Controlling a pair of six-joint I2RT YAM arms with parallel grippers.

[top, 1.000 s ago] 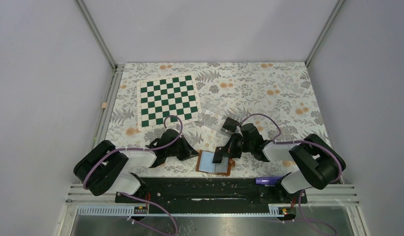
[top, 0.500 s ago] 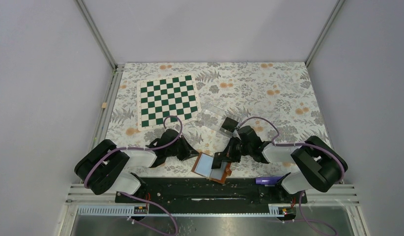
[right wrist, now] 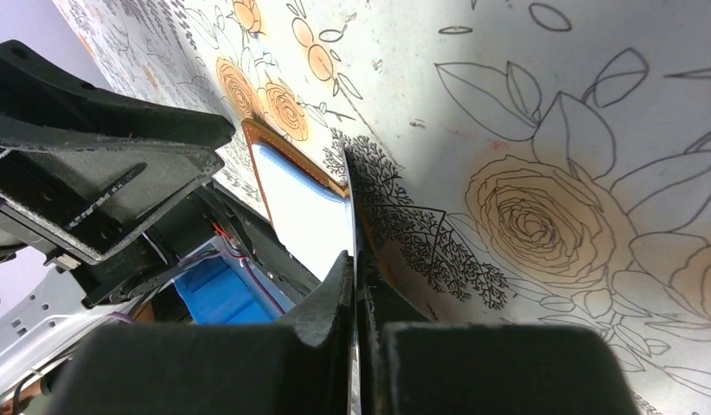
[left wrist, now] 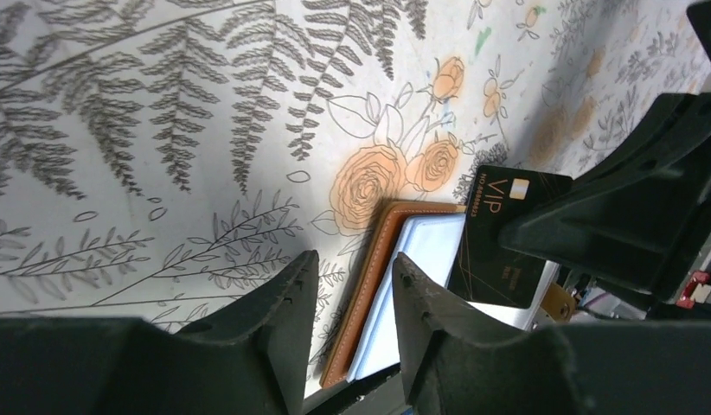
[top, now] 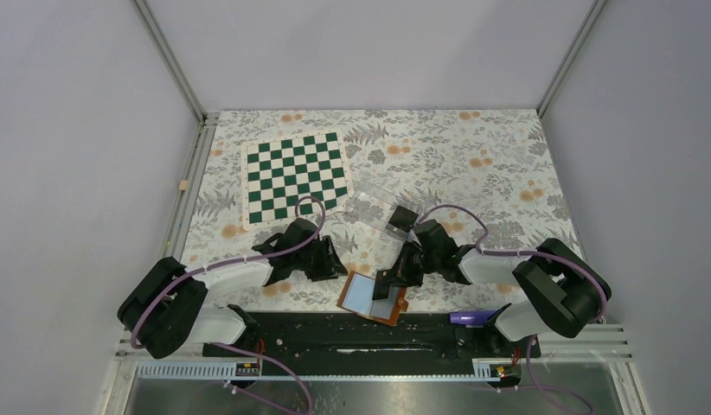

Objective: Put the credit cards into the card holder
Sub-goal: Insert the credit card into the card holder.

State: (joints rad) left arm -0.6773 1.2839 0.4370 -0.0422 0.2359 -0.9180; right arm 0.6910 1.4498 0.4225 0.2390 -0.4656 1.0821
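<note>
A lab robot cell — plain grey panel walls (top: 75,130), aluminium frame posts (top: 169,60), floral-clothed table (top: 473,147).

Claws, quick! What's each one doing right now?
Left claw: open, holding nothing.
Right claw: shut on a black credit card.

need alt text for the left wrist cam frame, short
A black VIP card, pinched in the right gripper, is held over the pale sleeves of an open brown card holder lying on a floral tablecloth. In the foreground, the left gripper has its two black fingers apart with nothing gripped between them.
</note>
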